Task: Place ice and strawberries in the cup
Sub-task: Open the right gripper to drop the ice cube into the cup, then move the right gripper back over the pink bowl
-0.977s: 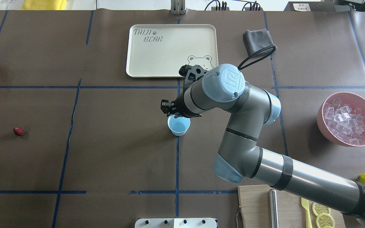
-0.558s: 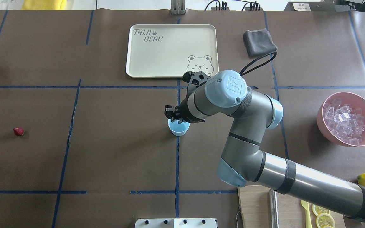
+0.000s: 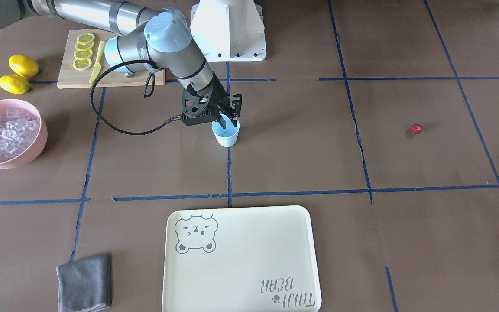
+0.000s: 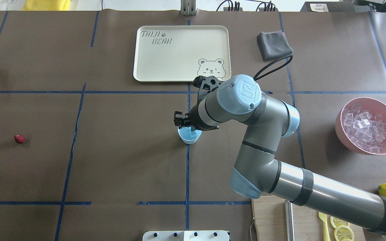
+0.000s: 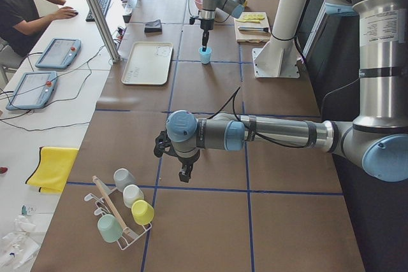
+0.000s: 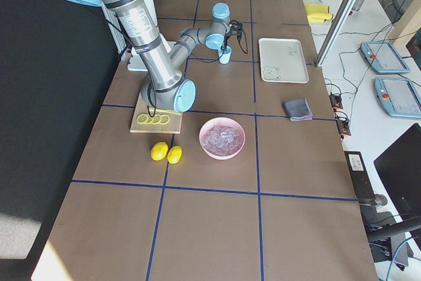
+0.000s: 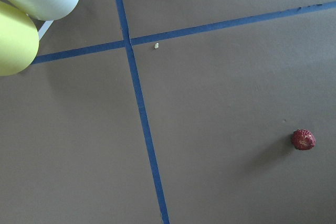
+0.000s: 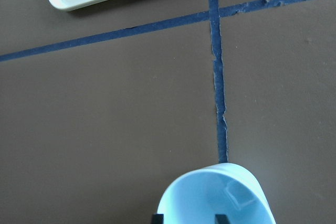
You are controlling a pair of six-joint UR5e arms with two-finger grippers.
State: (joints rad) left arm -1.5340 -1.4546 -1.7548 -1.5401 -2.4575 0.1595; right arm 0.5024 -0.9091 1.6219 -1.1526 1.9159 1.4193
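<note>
The light blue cup (image 4: 190,137) stands at the table's middle; it also shows in the front view (image 3: 226,137) and the right wrist view (image 8: 210,195). My right gripper (image 4: 184,126) hangs over the cup's rim, its fingers (image 8: 156,217) apart with nothing between them. A faint glassy shape lies inside the cup. The ice (image 4: 364,129) is heaped in a pink bowl (image 4: 342,132) at the right. One dark red strawberry (image 4: 19,139) lies alone at the far left and shows in the left wrist view (image 7: 303,139). My left gripper (image 5: 185,173) hovers near it; I cannot tell its state.
A cream tray (image 4: 179,70) lies behind the cup, with a grey cloth (image 4: 273,45) to its right. A cutting board (image 3: 115,78) holds lemon slices and a knife, with two lemons (image 3: 20,71) beside it. A rack of cups (image 5: 124,211) stands at the left end.
My right gripper has moved a little nearer and down over the cup, covering more of its rim. The strawberry and the bowl have not moved.
</note>
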